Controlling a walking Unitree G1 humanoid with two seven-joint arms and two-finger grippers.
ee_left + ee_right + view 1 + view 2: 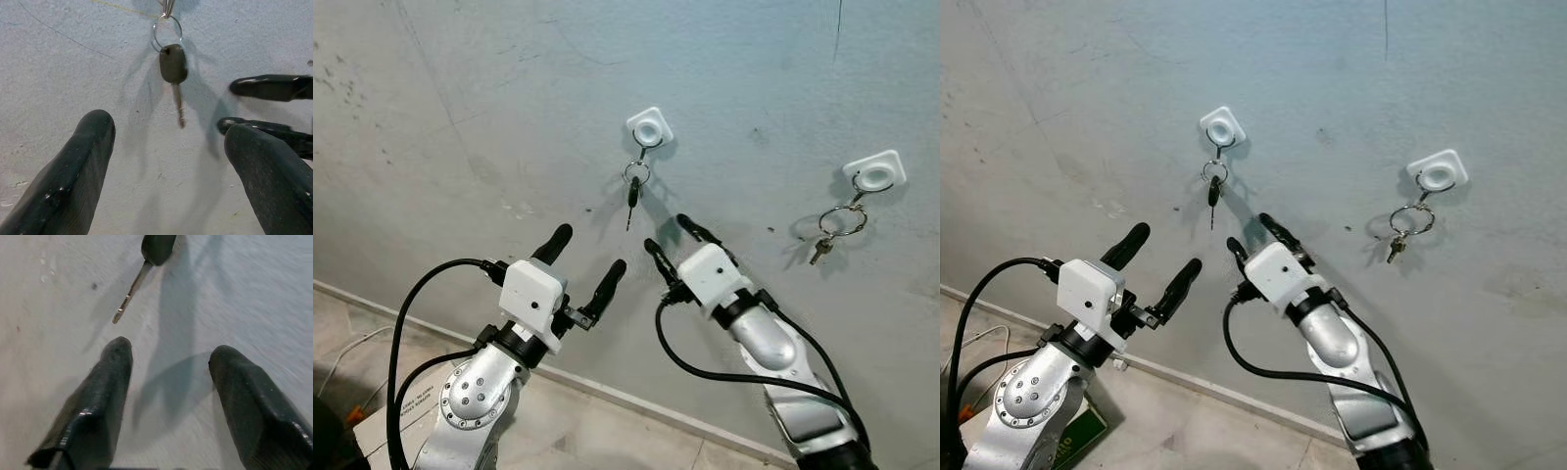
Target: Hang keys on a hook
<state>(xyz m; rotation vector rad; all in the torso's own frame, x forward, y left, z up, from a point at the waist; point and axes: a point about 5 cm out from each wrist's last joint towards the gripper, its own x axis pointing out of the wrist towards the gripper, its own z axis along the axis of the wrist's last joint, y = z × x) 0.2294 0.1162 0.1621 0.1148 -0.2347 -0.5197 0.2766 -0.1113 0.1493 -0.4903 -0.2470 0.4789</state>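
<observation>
The wall (pixel 460 117) is grey and rough, with small cracks and dark spots. A pale strip (pixel 607 390) runs along its bottom edge. Below lies a tiled floor (pixel 597 431). A green and white box (pixel 1072 446) sits on the floor beside a thin white cord (pixel 347 352).

I have the right gripper (pixel 671 233) up near the wall (pixel 460 117), fingers spread, and the key (pixel 632 192) hangs just above and slightly left of its tips, on a ring from the hook (pixel 649 128) higher up. My left gripper (pixel 587 255), also spread, sits beside the right one on its left, lower than the key. Well off to the right gripper's right, a second hook (pixel 874 172) carries another key bunch (pixel 837 227).
</observation>
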